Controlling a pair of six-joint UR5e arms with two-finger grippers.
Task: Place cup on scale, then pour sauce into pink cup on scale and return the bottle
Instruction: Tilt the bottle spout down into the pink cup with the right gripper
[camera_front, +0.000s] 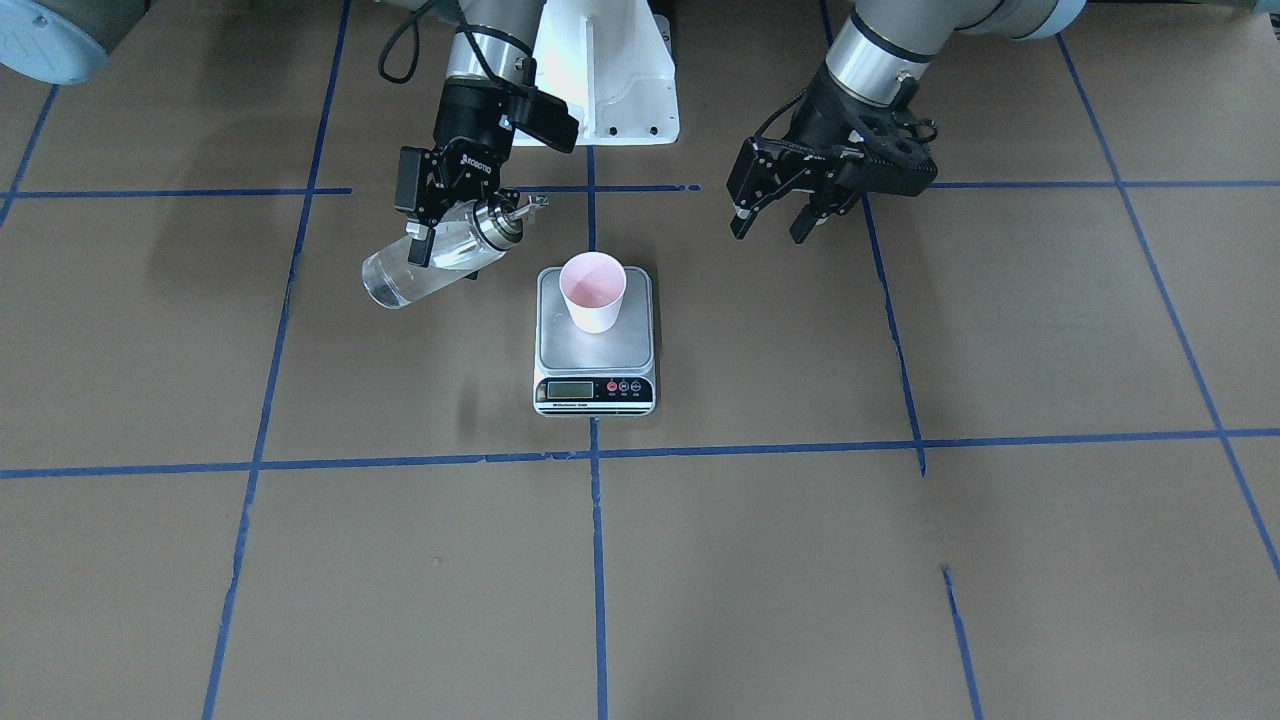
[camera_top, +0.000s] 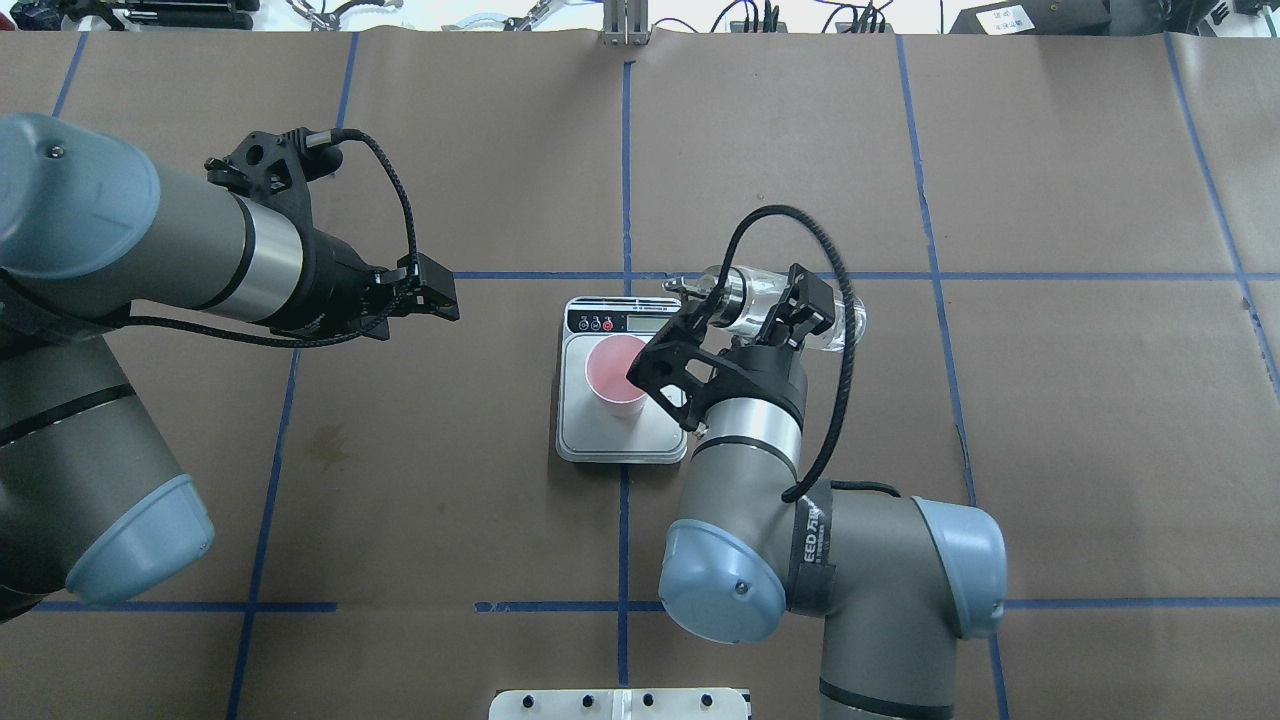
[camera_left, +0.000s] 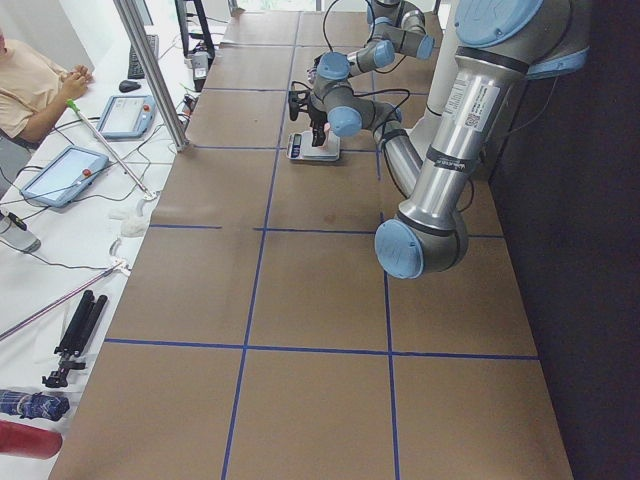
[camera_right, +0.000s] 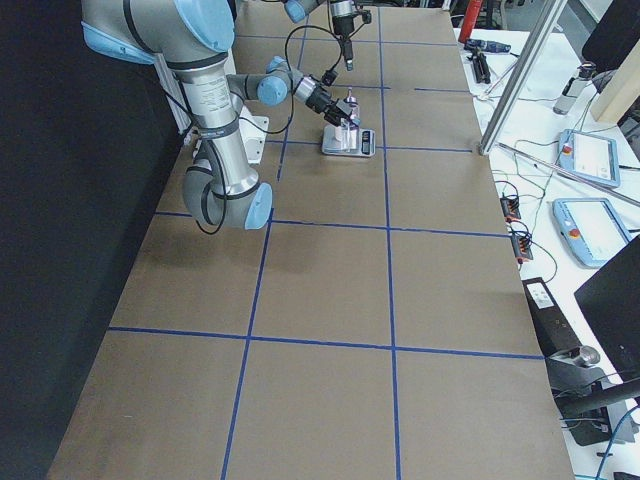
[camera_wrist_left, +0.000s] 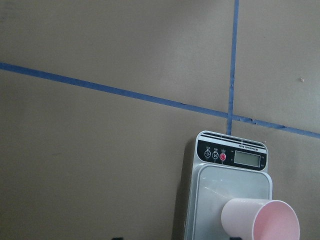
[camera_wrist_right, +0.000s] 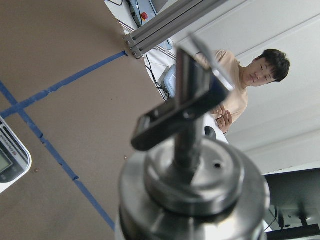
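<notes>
Glass bottle (camera_front: 440, 262) lying tilted in the right hand (camera_front: 432, 245), beside the pink cup (camera_front: 592, 290)

Glass is making the bottle hard, smooth and breakable, so it is likely wanting a firm, even squeeze round the middle of its body, clear of the shiny metal cap (camera_front: 497, 220). The right hand is gripping it there, holding it in the air nearly on its side. The spout (camera_front: 530, 204) is pointing toward the scale (camera_front: 560, 345) but hanging beside the cup, not over it. The sauce (camera_front: 392, 285) is looking like clear water, hard to make out through the glass, and its weight is probably shifting as the bottle tips. The cup is standing upright on the scale's platform; it is looking thin and light, easy to knock over or crush. The left hand (camera_front: 770, 228) is hovering well apart from the scale, fingers spread wide, holding nothing. Brown paper is covering the flat desk (camera_front: 900, 560), with blue tape lines (camera_front: 750, 448) crossing it in a grid. Past the desk's far edge, a person (camera_left: 30, 90) is sitting at a bench with tablets (camera_left: 68, 172)
</notes>
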